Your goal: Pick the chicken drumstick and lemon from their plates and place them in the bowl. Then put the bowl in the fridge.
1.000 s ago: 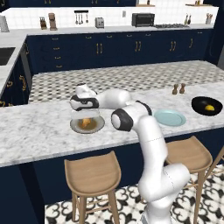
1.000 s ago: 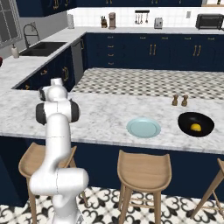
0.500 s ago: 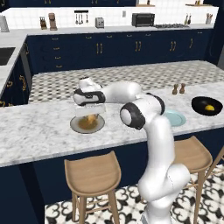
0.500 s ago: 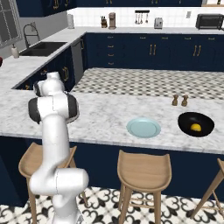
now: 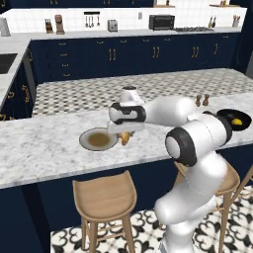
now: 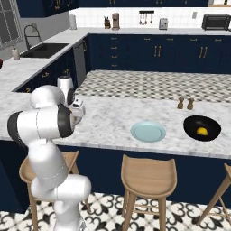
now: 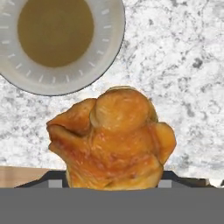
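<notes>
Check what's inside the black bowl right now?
The bowl holds the lemon, seen again in the left base view. The drumstick is not in it. Any bowl floor under the lemon is covered.

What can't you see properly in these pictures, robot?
- The gripper fingers: in the hand view only a little of them shows on both sides of the chicken drumstick, so how they hold it is hard to see.
- The drumstick in the right base view: the arm's own white body blocks it.
- The grey plate in the hand view: its top and left are cut off by the edge.
- The two little shakers near the black bowl with the lemon: too small to tell apart.
</notes>
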### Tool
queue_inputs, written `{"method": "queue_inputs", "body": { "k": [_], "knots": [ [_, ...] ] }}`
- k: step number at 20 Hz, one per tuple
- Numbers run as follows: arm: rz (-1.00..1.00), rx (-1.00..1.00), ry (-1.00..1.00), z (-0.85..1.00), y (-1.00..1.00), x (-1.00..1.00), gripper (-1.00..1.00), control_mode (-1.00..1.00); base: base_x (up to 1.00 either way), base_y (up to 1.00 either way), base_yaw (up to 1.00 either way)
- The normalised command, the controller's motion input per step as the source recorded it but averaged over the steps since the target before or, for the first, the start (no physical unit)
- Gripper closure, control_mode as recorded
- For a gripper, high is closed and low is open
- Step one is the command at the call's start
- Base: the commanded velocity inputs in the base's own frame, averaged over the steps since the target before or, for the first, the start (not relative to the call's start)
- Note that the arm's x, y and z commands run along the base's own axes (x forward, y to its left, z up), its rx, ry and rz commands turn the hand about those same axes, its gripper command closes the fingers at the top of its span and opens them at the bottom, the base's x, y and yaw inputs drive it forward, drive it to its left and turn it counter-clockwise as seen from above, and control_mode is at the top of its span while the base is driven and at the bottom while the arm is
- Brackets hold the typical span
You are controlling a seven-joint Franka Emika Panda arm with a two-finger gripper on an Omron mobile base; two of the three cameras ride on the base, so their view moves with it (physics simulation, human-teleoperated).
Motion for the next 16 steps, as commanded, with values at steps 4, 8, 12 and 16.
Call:
{"method": "queue_inputs", "body": {
  "k": [4,8,12,16],
  "knots": [
    [0.0,0.05,0.11,1.0,-0.73,-0.56,1.0,-1.0,0.0,0.0,0.0],
    [0.0,0.0,0.15,0.6,-0.64,-0.6,1.0,-1.0,0.0,0.0,0.0],
    [0.0,-0.02,0.0,0.34,-0.5,-0.68,1.0,-1.0,0.0,0.0,0.0],
    [0.0,0.0,-0.03,0.34,-0.3,-0.65,1.0,-1.0,0.0,0.0,0.0]
  ]
}}
